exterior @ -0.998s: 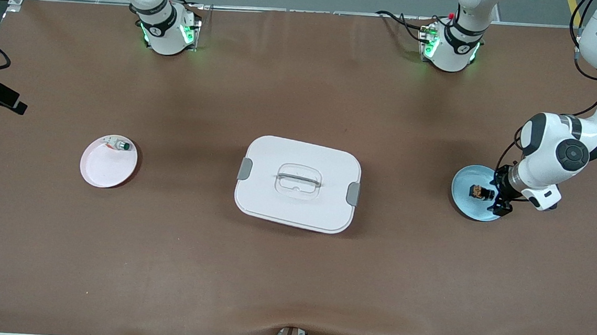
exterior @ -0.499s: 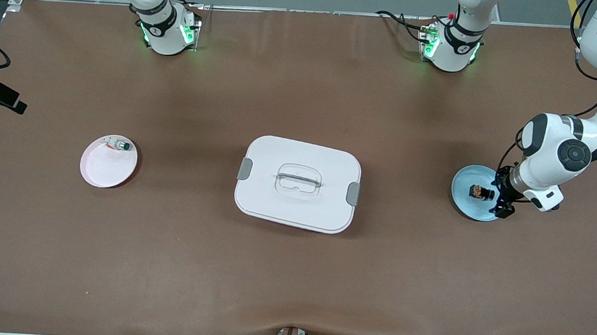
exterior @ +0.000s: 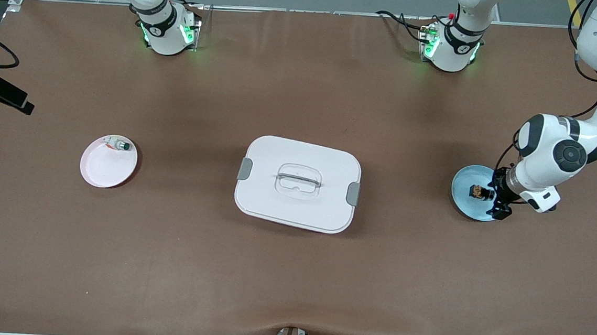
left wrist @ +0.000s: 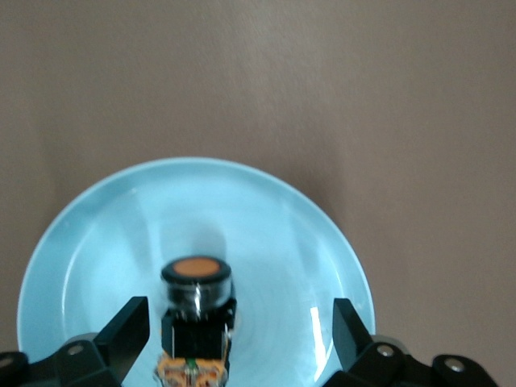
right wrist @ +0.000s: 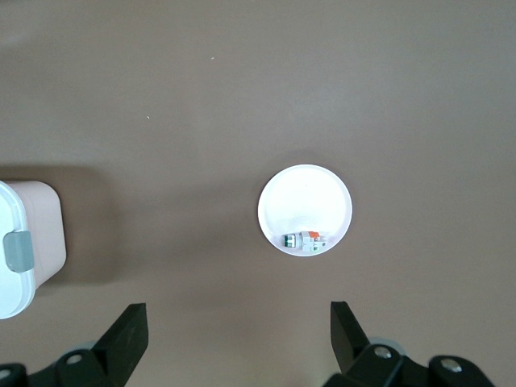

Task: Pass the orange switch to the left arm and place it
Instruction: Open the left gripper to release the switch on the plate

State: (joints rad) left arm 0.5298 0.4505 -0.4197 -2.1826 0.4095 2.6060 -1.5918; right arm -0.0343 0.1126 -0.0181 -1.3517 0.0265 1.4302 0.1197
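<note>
The orange switch (exterior: pixel 478 191) lies on its side on a light blue plate (exterior: pixel 466 205) at the left arm's end of the table. My left gripper (exterior: pixel 492 196) is low over that plate, open. In the left wrist view the switch (left wrist: pixel 196 310) sits between the open fingers, closer to one finger (left wrist: pixel 125 330), and touches neither; my left gripper (left wrist: pixel 238 334) is empty. The white box (exterior: pixel 297 183) stands mid-table. My right gripper (right wrist: pixel 238 334) is open and empty, high above the table, at the left edge of the front view.
A pale pink plate (exterior: pixel 104 172) holding a white switch with a green cap (exterior: pixel 120 145) lies toward the right arm's end; both show in the right wrist view (right wrist: pixel 305 201), along with a corner of the box (right wrist: pixel 20 242).
My left gripper has crept a little closer to the orange switch over the blue plate. The switch, box and pink plate have not moved.
</note>
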